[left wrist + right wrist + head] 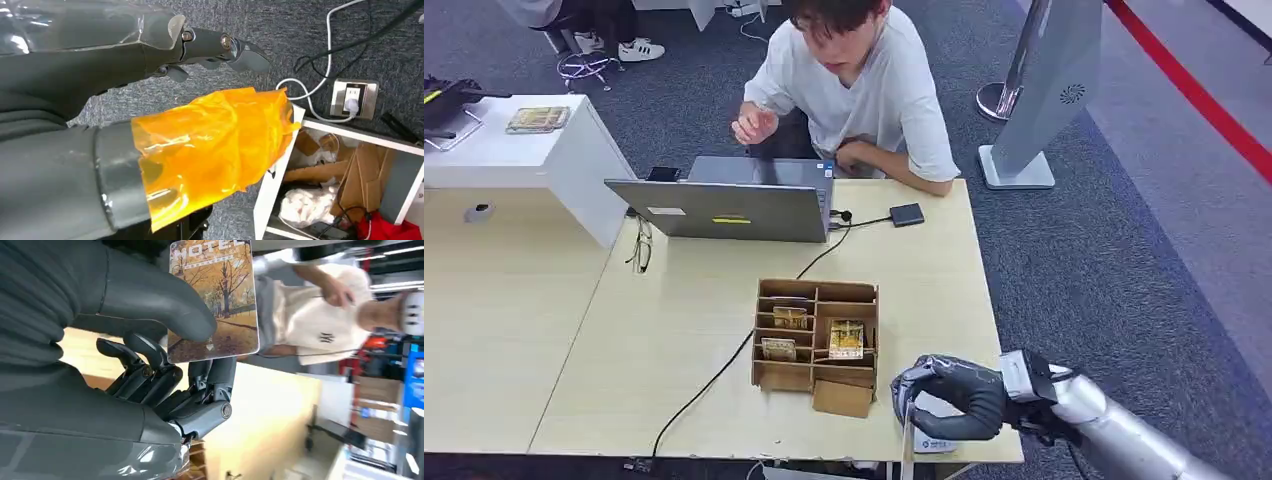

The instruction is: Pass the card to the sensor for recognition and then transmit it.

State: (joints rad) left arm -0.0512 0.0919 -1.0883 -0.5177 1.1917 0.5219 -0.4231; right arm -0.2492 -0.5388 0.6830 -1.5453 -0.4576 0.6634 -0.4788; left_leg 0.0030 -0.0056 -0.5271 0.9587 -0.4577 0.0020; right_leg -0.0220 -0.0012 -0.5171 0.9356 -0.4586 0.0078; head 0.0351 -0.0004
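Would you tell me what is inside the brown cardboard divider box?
The brown cardboard divider box holds three picture cards in separate slots; its walls hide the deeper slot bottoms.

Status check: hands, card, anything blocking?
Right hand pinches the autumn-tree hotel card near the table's front edge. Left hand holds nothing. Small black sensor box unobstructed.

The right wrist view's top edge crops the card (pixel 214 300), and the thumb (pixel 150 300) hides part of its left side

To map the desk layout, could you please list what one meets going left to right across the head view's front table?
Glasses → laptop → cardboard organizer → right hand pinching a card.
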